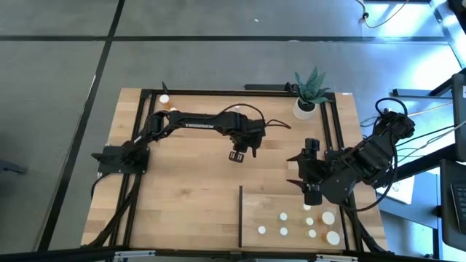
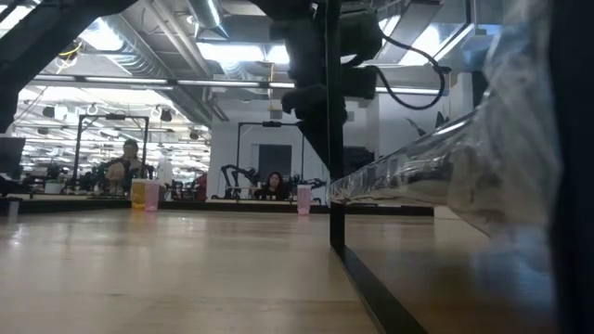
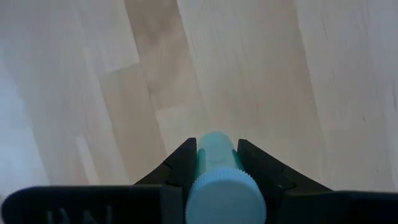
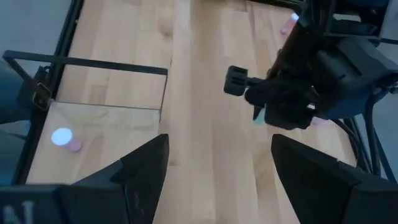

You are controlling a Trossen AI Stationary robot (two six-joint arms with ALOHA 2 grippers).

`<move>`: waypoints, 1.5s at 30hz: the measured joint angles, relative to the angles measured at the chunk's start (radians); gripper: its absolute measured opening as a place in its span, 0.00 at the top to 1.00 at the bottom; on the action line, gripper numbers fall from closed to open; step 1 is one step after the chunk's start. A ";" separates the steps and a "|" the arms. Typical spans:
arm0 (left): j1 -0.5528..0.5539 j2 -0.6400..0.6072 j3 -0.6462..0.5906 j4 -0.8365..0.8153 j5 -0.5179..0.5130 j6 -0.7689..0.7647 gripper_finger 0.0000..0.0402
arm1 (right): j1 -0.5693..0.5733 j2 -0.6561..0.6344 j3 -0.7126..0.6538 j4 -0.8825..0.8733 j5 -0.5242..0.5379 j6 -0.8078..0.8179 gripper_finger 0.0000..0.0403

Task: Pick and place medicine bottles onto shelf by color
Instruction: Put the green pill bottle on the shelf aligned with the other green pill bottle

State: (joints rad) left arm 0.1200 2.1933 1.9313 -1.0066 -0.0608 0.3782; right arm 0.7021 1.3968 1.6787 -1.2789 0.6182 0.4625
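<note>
A light plank desk (image 1: pixel 189 189) is filling the high view, with grey floor around it.

The left gripper (image 1: pixel 237 155) is hanging over the middle of the desk, well apart from the shelf (image 1: pixel 291 200), and its fingers (image 3: pixel 180 163) are clamping a small bottle (image 3: pixel 217 180) with a ribbed cap. In the left wrist view the bottle is lying between them, cap toward the camera, above bare wood.

The right gripper (image 1: pixel 312 194) is hovering at the shelf's far edge, and its fingers (image 4: pixel 140 165) are standing wide apart with nothing between them.

Capped bottles (image 1: pixel 313 222) are standing spread over the shelf's near right part, behind its dark upright edge (image 1: pixel 240 216). Two more bottles (image 1: pixel 167 102) are sitting at the desk's far left corner, well away from the shelf. A potted plant (image 1: pixel 309 93) is standing at the far edge, beyond the shelf.
</note>
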 joint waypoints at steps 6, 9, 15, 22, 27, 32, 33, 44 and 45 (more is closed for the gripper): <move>-0.001 0.013 0.003 0.025 0.002 0.000 0.77 | 0.000 0.000 0.000 -0.013 0.001 -0.001 0.29; -0.004 0.052 0.001 0.019 0.003 0.005 0.77 | 0.000 0.001 0.000 -0.017 0.001 0.000 0.29; -0.007 0.083 0.000 0.031 0.004 0.025 0.77 | 0.000 0.002 0.000 -0.017 0.001 0.000 0.29; -0.010 0.098 0.001 0.028 0.005 0.024 0.77 | 0.000 0.002 0.000 -0.022 0.001 -0.001 0.29; -0.012 0.099 0.000 0.034 0.005 0.025 0.77 | 0.001 0.002 0.000 -0.022 0.001 0.000 0.29; -0.016 0.107 0.000 0.038 0.032 0.027 0.77 | 0.001 0.002 0.000 -0.023 0.001 0.000 0.29; -0.016 0.112 0.000 0.036 0.032 0.033 0.77 | 0.001 0.002 0.000 -0.023 0.001 0.000 0.29; -0.016 0.127 0.000 0.042 0.029 0.043 0.77 | 0.000 0.002 0.000 -0.024 0.000 0.000 0.29; -0.016 0.126 0.000 0.043 0.029 0.043 0.77 | 0.001 0.002 0.000 -0.024 0.000 0.000 0.29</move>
State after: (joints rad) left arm 0.1040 2.3196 1.9308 -0.9639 -0.0315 0.4217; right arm 0.7029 1.3987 1.6787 -1.3025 0.6184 0.4622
